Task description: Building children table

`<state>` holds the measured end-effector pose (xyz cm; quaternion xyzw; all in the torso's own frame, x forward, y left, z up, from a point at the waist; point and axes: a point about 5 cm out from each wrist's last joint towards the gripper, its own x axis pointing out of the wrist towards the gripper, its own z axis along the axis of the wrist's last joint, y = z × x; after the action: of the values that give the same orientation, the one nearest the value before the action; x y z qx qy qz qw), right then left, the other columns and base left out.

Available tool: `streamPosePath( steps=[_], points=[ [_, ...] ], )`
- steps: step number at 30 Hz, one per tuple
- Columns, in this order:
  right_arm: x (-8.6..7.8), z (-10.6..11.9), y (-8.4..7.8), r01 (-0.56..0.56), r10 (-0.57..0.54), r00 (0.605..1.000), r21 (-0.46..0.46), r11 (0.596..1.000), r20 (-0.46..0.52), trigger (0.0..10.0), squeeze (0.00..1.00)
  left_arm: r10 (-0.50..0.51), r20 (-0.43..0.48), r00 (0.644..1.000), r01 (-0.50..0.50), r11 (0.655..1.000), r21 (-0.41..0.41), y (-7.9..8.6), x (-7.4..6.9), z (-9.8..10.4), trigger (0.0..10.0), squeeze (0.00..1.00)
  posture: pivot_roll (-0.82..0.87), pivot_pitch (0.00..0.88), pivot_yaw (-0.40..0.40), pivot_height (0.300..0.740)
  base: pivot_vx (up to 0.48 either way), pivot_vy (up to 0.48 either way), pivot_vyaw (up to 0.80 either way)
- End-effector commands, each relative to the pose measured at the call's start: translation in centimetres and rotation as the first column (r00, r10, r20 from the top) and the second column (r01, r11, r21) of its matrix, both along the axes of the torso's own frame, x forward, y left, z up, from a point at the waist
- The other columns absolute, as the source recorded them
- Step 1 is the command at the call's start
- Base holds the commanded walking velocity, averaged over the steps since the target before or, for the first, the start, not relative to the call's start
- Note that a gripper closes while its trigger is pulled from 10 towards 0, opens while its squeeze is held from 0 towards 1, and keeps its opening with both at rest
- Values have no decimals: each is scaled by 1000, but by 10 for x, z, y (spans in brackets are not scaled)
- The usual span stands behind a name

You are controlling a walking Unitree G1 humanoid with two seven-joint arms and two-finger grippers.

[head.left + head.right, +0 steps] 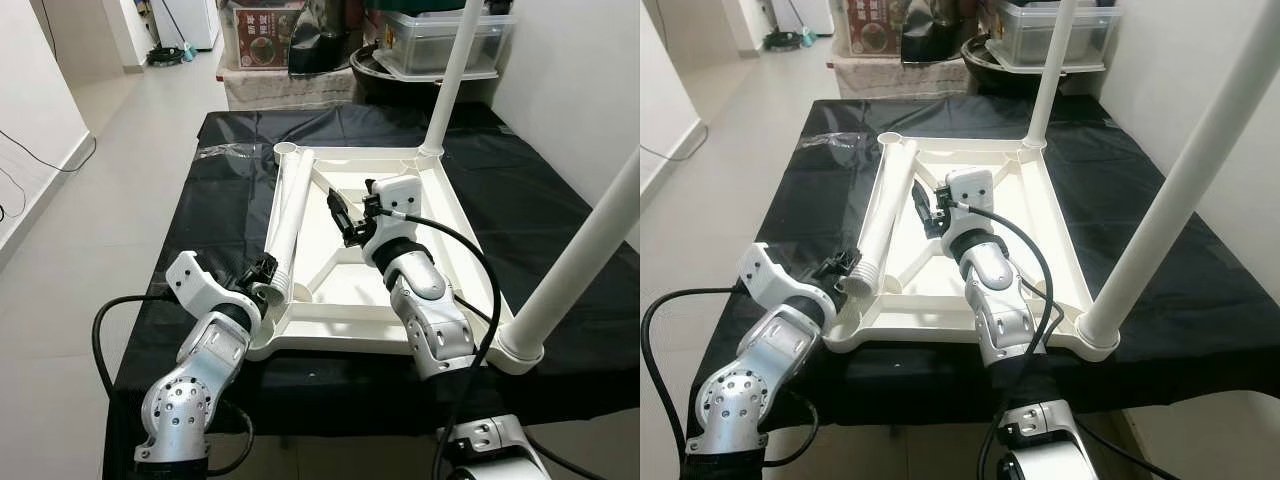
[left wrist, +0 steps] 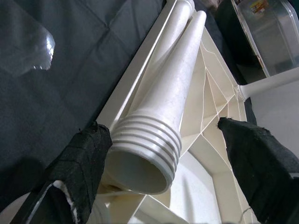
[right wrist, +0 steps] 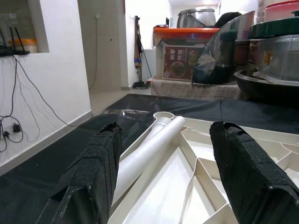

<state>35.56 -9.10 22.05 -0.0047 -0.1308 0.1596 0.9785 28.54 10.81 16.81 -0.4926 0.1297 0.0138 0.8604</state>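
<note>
I am holding the left gripper (image 2: 159, 158), fingers apart, around the loose leg's (image 1: 288, 220) threaded end on the upturned tabletop (image 1: 440, 200), while the right gripper (image 1: 345, 218) is hovering spread above its middle.

We see the cream tabletop (image 1: 440, 215) lying upside down with two legs (image 1: 452, 70) standing upright in its right-hand corners, while a loose tapered leg (image 1: 288, 225) lies along its left edge, its threaded open end between the left jaws.

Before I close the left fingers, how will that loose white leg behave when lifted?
The loose leg looks like rigid hollow plastic, so probably stiff and light. It is round and tapered, so it may roll. Its smooth shaft could slip; the ribbed end between the open left gripper fingers should hold better.
</note>
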Motion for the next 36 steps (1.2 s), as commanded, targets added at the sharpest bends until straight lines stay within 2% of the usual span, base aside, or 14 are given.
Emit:
streamPosePath(
  steps=[1, 11, 36],
  points=[
    [0, -1, 2, -8, 8, 1000, 10, 1000, -5, 10000, 0, -99, -154, 983, 30, 917, -398, -72, -28, -17, 10000, 0, 65, 102, -17, 740, 0, 0, 0],
    [0, -3, 1, -3, 3, 1000, 5, 1000, -10, 10000, 0, -105, -175, 979, 25, 913, -407, -77, -29, -6, 10000, 0, 64, 104, -16, 740, 0, 0, 0],
    [0, -3, 1, -3, 3, 1000, 5, 1000, -10, 10000, 0, -105, -175, 979, 25, 913, -407, -77, -29, -6, 10000, 0, 64, 104, -16, 740, 0, 0, 0]
  ],
)
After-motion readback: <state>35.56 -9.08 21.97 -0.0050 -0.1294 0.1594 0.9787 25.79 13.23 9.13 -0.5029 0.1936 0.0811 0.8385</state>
